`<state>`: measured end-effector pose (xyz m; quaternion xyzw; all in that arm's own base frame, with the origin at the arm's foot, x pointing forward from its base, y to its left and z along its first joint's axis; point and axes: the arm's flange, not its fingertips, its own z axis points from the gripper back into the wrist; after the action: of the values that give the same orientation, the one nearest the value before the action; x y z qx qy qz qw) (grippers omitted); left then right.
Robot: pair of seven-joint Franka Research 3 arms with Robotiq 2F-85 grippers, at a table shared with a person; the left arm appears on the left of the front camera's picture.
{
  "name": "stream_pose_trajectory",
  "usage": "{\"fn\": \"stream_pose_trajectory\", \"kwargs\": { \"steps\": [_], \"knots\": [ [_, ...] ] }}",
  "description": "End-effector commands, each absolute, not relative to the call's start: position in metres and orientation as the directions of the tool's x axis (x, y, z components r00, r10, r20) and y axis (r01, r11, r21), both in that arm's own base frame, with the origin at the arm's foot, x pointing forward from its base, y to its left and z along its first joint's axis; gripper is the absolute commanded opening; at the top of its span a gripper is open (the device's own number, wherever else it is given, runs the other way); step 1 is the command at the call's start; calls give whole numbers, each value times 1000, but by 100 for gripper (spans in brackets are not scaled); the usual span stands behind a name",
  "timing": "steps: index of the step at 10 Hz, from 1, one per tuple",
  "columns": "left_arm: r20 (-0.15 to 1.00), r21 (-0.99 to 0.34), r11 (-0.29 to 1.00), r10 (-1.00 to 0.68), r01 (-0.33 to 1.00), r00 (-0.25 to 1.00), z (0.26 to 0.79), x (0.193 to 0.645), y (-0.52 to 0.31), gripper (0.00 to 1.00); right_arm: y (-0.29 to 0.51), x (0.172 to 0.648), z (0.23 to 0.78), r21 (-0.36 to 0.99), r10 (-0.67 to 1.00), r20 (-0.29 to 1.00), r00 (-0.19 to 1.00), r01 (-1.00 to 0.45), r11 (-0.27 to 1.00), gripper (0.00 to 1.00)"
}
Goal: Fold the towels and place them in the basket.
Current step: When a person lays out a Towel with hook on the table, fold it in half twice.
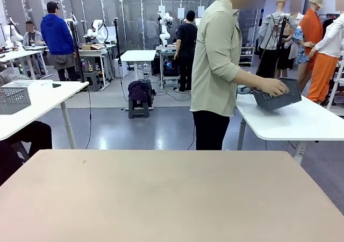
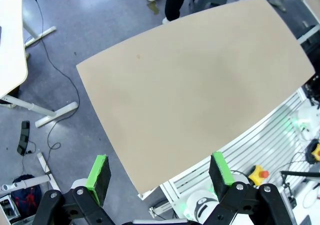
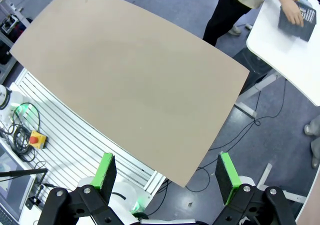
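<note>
Left pincer and right pincer are held open, empty, over the desk; the basket is gripped by a person's hand on a side desk; setup is judged, towels needed next

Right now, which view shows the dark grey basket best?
Front view: the basket shows its mesh side, tilted on the white side table under the person's hand. The right wrist view has it small and from above, near the top right corner, partly covered by that hand. The left wrist view faces the beige table.
</note>
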<state>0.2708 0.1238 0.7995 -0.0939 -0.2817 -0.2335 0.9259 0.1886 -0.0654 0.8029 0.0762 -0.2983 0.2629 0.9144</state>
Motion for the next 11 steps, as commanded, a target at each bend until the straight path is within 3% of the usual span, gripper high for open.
{"fn": "stream_pose_trajectory", "kwargs": {
  "steps": [1,11],
  "knots": [
    [566,-41,873,-380,486,731,800,270,124,100,-65,189,803,-17,435,585,685,-526,850,100],
    [566,-41,873,-380,486,731,800,270,124,100,-65,189,803,-17,435,585,685,-526,850,100]
  ]
}}
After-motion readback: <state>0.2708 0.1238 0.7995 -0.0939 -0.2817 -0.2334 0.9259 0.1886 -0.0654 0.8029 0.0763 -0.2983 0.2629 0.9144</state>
